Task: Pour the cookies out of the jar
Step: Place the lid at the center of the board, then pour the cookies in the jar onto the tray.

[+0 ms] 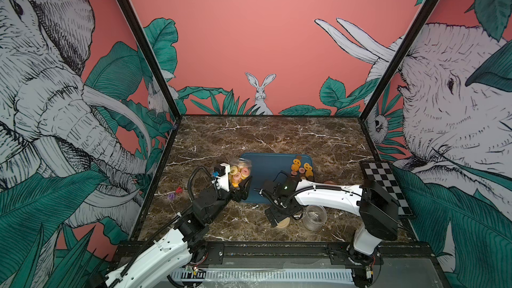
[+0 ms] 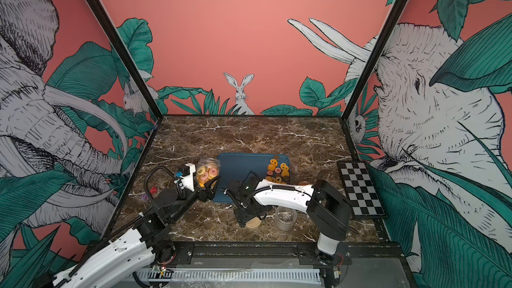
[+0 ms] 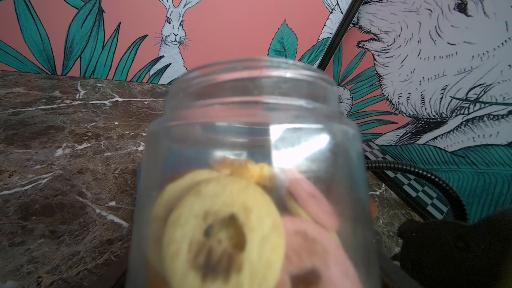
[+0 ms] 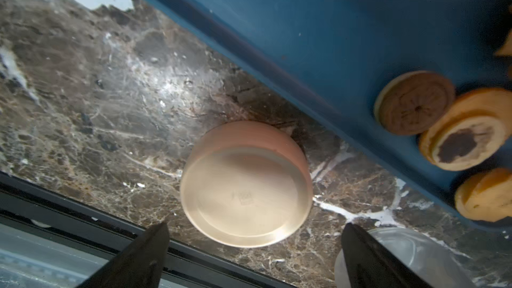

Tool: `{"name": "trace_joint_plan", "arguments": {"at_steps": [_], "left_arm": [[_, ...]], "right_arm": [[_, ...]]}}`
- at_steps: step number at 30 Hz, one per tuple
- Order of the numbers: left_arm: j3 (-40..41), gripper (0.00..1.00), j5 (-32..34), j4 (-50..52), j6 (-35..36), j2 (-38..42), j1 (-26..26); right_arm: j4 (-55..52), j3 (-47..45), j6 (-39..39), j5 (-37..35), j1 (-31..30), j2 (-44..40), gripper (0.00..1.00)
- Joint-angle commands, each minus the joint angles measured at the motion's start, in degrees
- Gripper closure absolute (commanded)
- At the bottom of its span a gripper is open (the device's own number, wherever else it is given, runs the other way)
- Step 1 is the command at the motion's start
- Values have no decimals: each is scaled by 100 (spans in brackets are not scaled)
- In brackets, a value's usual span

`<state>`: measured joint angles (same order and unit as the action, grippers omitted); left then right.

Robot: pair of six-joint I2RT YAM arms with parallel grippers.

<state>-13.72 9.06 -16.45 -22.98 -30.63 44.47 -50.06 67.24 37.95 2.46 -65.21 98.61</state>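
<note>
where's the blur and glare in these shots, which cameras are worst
Left wrist view: the jar sits so close that the cookies inside are out of focus, with a white glare patch on its wall; the painted wall behind is sharp. Right wrist view: a soft sheen on the marble table, the lid slightly soft. In both top views: even light, no glare.
</note>
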Motion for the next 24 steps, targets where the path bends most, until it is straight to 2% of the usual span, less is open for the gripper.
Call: {"name": "trace_joint_plan", "arguments": {"at_steps": [1, 3, 5, 12, 14, 17, 21, 24], "left_arm": [[-164, 100, 76, -479, 60, 57, -17], [-210, 100, -10, -430, 97, -55, -17], [-228, 100, -163, -477, 110, -171, -16], [-128, 100, -549, -913, -56, -412, -17], [-316, 100, -736, -567, -149, -594, -17], [-467, 100, -1110, -342, -275, -890, -13], [-651, 100, -889, 227, -543, -1131, -18], [-924, 100, -956, 567, -734, -1550, -21]], "right_arm": [[-222, 160, -25, -158, -18, -272, 1], [-400, 319, -46, -353, -25, -464, 1], [-714, 562, -63, -849, -27, -637, 1], [-2778, 1856, 900, -4229, 5, -1377, 1], [-2937, 1880, 1141, -4755, 69, -1557, 1], [-2574, 1681, 1012, -4854, 222, -1901, 1], [-1627, 1266, 680, -4431, 368, -2345, 1], [-975, 894, 607, -4231, 389, -2651, 1]]}}
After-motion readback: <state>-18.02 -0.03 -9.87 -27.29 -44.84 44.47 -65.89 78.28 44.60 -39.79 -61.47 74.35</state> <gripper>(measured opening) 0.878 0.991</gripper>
